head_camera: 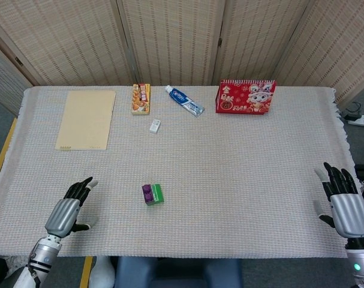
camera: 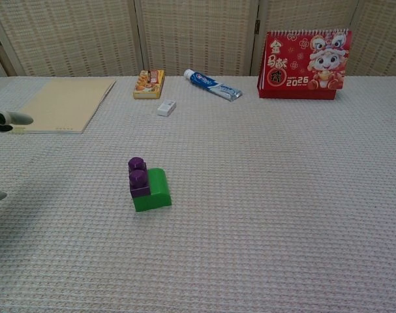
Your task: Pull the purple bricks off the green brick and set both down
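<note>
Nearest the robot, the left hand (head_camera: 66, 213) hangs over the worktop's (head_camera: 241, 180) near edge at about 8 o'clock, fingers spread and holding nothing; only its fingertips (camera: 8, 120) show at the left border of the chest view. The right hand (head_camera: 345, 204) sits off the worktop's right edge at about 4 o'clock, fingers also spread and empty.

Between them, slightly left of centre, the green brick (camera: 153, 190) lies on the woven cloth with the purple bricks (camera: 138, 176) stacked upright on its left half. Bare cloth lies between it and either hand, the left hand being the closer one.

Farther back, at about 11 o'clock, a small white eraser (head_camera: 155, 125) lies alone. At 10 o'clock lies a tan notepad (head_camera: 87, 119). Along the far edge, a snack box (head_camera: 141, 98) sits just right of the notepad, a toothpaste tube (head_camera: 184, 100) lies tilted at 12 o'clock, and a red desk calendar (head_camera: 246, 96) stands at 1 o'clock, before the wicker screen (head_camera: 170, 36).
</note>
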